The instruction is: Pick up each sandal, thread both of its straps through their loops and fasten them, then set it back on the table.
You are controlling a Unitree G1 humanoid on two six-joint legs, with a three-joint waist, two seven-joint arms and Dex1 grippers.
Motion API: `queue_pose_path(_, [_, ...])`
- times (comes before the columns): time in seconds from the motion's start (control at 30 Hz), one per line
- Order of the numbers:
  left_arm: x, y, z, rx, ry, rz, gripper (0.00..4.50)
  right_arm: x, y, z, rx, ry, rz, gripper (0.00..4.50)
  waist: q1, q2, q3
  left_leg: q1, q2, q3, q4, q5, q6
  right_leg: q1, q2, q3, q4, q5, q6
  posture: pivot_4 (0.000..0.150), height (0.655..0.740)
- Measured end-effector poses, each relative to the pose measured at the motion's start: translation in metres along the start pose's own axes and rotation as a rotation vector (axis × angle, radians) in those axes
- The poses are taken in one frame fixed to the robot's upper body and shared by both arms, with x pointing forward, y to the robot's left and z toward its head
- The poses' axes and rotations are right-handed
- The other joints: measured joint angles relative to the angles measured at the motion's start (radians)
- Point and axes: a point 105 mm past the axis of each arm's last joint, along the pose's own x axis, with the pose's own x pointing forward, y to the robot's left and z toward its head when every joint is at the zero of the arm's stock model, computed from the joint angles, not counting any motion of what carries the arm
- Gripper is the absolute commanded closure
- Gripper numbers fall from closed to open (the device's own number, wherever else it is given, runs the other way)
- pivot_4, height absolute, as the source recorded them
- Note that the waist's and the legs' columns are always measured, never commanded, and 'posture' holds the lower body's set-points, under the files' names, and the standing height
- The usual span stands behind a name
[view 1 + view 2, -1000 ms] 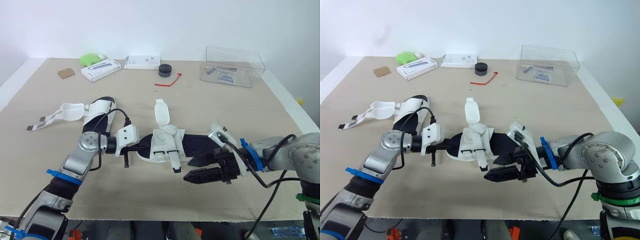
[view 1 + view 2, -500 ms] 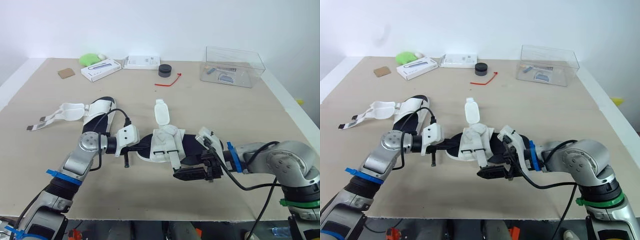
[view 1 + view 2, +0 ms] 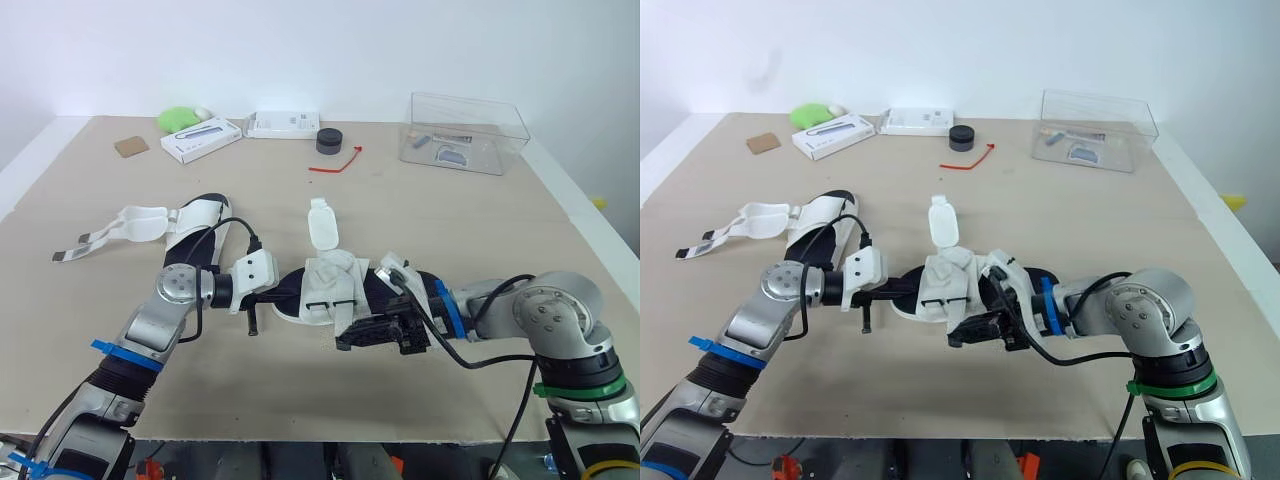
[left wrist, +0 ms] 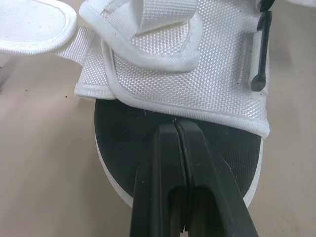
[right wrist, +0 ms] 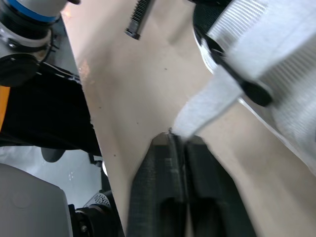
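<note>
Left eye view: sandal (image 3: 330, 283) lies mid-table (image 3: 470, 220), a gripper at each side.
Its black sole edge sits under the shut left gripper (image 4: 175, 127); the right gripper (image 5: 174, 139) pinches the tip of a white strap (image 5: 207, 103) just beside the sandal.

Sandal (image 4: 197, 64) of coarse white woven cloth over a matt black footbed (image 4: 123, 143) (smooth, rubbery-looking)
</note>
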Motion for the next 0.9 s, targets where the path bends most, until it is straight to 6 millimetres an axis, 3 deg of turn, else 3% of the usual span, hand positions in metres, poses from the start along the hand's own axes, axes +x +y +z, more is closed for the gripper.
queue_pose_path(0.47, [0.0, 0.0, 0.0, -0.005, 0.001, 0.003, 4.5, -0.012, 0.014, -0.033, 0.052, 0.143, 0.057, 4.44, 0.0, 0.0, 0.0, 0.0, 0.0, 0.0, 0.0, 0.0, 0.0, 0.0, 0.0, 0.0, 0.0, 0.0, 0.0, 0.15, 0.74])
queue_pose_path(0.9, [0.0, 0.0, 0.0, -0.006, 0.002, 0.003, 4.5, -0.022, 0.037, -0.035, 0.044, 0.173, 0.189, 4.44, 0.0, 0.0, 0.0, 0.0, 0.0, 0.0, 0.0, 0.0, 0.0, 0.0, 0.0, 0.0, 0.0, 0.0, 0.0, 0.15, 0.74])
